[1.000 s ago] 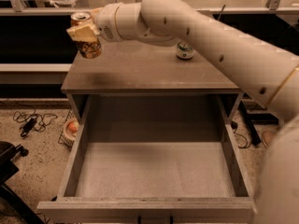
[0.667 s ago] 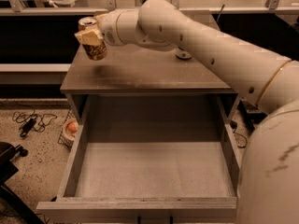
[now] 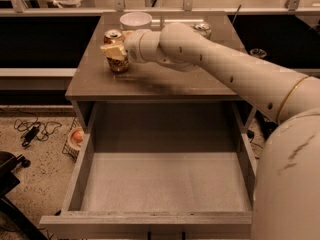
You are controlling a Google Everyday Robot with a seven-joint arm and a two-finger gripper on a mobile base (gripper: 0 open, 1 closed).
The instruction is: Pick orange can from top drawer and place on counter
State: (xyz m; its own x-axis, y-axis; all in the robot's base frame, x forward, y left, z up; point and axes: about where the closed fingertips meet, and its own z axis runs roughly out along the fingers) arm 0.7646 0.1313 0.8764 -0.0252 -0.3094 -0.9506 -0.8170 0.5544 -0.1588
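Observation:
The orange can (image 3: 119, 64) stands low over the left part of the counter (image 3: 175, 84), its base at or just above the surface. My gripper (image 3: 115, 52) is shut on its upper part, with the pale fingers (image 3: 111, 50) wrapped around the top. The arm reaches in from the right across the counter. The top drawer (image 3: 80, 169) is pulled out wide below the counter, and its pale grey floor holds nothing.
A white bowl (image 3: 136, 19) sits at the counter's back edge and a pale can (image 3: 203, 29) at the back right. Cables (image 3: 31, 130) lie on the floor at left.
The gripper with the orange can has moved from beyond the counter's left back corner inward and down, close to the counter surface. The view has not shifted.

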